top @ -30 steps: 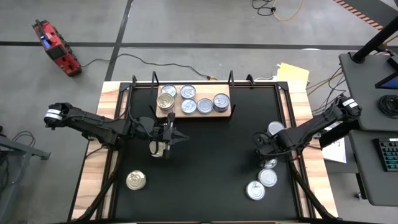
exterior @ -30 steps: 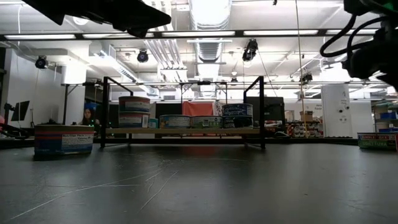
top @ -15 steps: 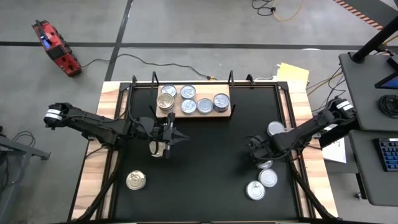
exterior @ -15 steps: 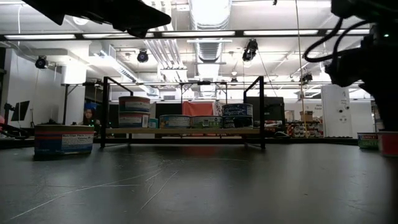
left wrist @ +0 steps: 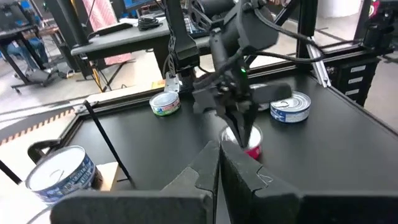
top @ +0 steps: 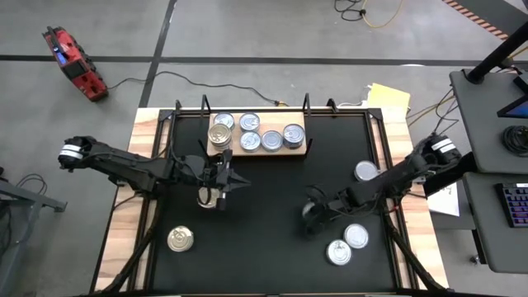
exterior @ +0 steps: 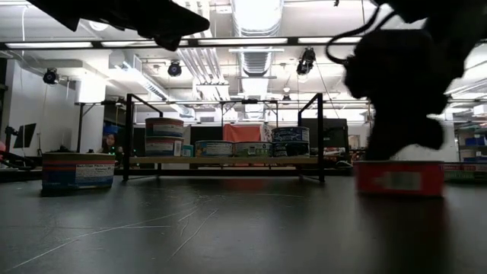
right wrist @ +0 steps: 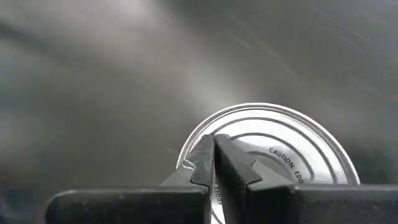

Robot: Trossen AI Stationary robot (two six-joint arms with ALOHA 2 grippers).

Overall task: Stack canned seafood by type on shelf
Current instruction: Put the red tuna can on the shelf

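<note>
The shelf (top: pixel 247 152), a light wooden board at the table's far edge, carries several silver-topped tins (top: pixel 271 139); the leftmost ones (exterior: pixel 164 135) stand stacked. My right gripper (top: pixel 313 214) is shut and slants down onto a red-labelled tin (exterior: pixel 398 177) right of the table's middle. Three more tins (top: pixel 356 236) stand near the right edge. My left gripper (top: pixel 233 181) hangs shut, touching nothing, above a tin (top: pixel 209 196) left of the middle. A gold-topped tin (top: pixel 181 239) stands at the near left. My right gripper presses its shut fingertips (right wrist: pixel 205 155) on the tin's silver lid (right wrist: pixel 273 134), close to the rim. The fingers come slanting down from the table's right. The tin stands upright with its base on the black table.
A black metal frame (exterior: pixel 224 99) rises around the shelf at the far edge. Wooden strips (top: pixel 124 231) border the black surface left and right. Bare black table lies between the two arms and toward the near edge.
My right gripper has gone toward the table's left edge and down, tipping more steeply. The red-labelled tin has slid with it, out of the group near the right edge toward the table's middle, staying upright. The other tins stay where they were.
</note>
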